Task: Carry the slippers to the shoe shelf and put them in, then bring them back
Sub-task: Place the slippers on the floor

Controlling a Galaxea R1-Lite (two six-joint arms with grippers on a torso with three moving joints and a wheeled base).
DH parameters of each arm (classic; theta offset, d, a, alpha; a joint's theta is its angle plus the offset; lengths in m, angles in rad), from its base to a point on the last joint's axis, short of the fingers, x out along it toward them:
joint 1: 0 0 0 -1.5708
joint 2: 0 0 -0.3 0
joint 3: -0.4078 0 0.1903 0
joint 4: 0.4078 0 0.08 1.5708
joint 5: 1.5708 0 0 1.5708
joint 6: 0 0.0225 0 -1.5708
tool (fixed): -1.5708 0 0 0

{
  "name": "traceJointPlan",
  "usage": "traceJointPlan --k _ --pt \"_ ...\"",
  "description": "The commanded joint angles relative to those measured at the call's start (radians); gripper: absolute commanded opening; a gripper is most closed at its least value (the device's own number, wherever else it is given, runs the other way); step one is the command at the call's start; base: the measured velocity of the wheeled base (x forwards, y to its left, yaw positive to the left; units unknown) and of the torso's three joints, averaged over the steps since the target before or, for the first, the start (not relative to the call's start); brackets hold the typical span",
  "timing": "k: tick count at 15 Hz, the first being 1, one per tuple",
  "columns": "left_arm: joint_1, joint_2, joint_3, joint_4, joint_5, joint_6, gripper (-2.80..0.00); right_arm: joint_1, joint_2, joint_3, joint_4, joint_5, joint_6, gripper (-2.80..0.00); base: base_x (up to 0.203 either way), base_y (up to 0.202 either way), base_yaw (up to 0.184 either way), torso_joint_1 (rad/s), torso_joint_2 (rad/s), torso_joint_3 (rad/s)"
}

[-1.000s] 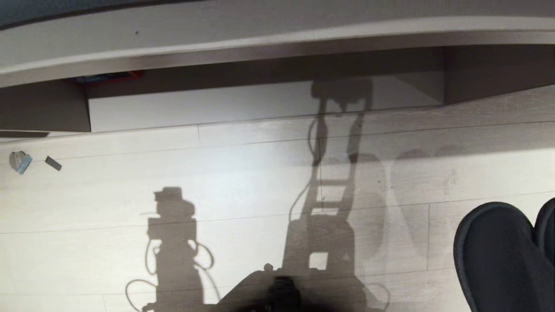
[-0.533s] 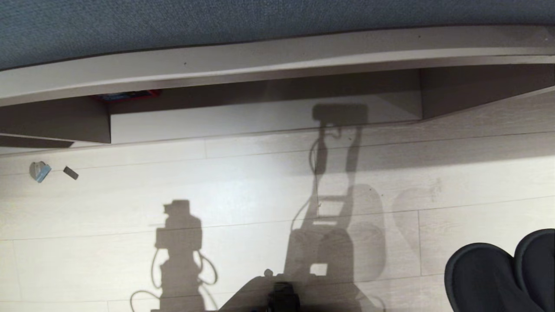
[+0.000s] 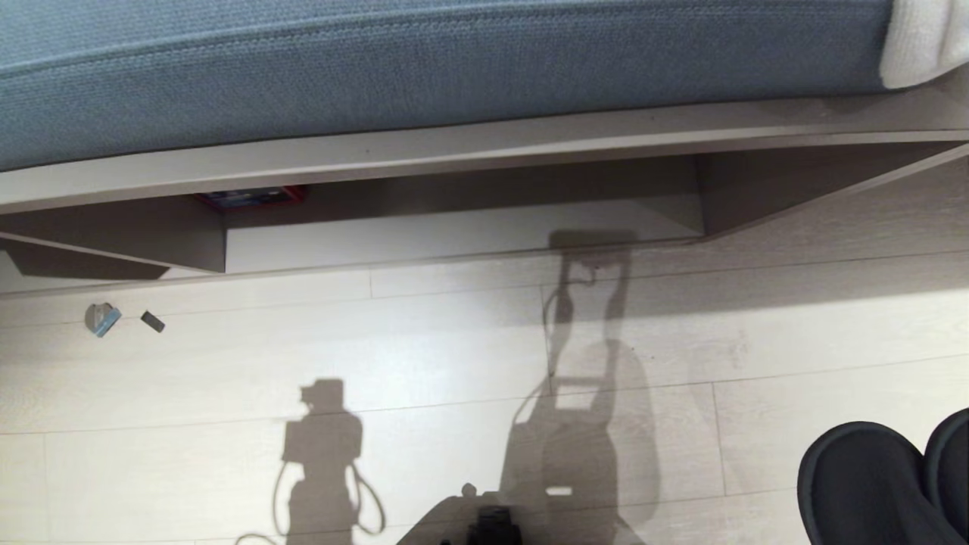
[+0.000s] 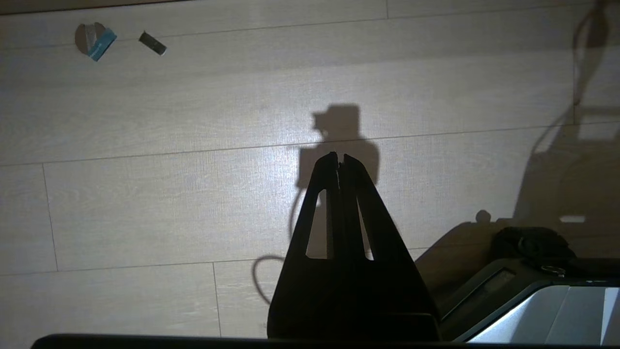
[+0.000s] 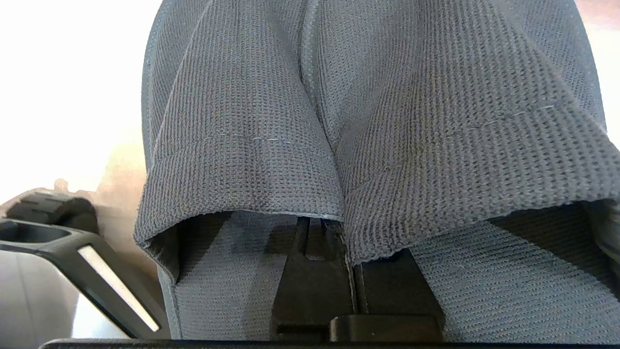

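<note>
- The slippers (image 5: 368,126) are clamped side by side in the right gripper (image 5: 334,230), whose jaws are pressed together on the adjoining inner edges of the pair, just behind the uppers' stitched rims.
- The grey knitted toe caps are seen extending forward, beyond the fingertips, and fill most of the right wrist view.
- In the head view the same pair (image 3: 886,484) is seen as two dark rounded toes at the lower right corner, above the pale plank floor (image 3: 424,356).
- The shoe shelf (image 3: 469,235) is seen well ahead of the held pair, across a stretch of floor; its pale bottom board is bare but for a small red-and-blue box at the back left, and a divider (image 3: 700,193) closes the cubby on its right.
- A blue-grey cushion (image 3: 424,68) is seen lying on top of the unit.
- The left gripper (image 4: 340,160) is closed on nothing, its fingertips touching, and is pointed down at the floor.
- Two small scraps (image 4: 121,41) are seen on the planks, well ahead of the left gripper and off to its left.
</note>
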Motion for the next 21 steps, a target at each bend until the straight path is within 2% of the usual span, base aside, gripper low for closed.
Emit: traceJointPlan --k 1,21 --pt "0.000 0.001 0.008 -0.001 0.000 0.000 -2.80 0.000 0.002 0.000 -0.001 0.000 -0.001 -2.80 0.000 0.000 0.000 0.012 0.00 0.198" --pt "0.000 0.001 0.008 -0.001 0.000 -0.002 -2.80 0.000 0.002 0.000 0.007 0.002 0.002 -2.80 0.000 0.000 0.000 0.002 0.00 0.202"
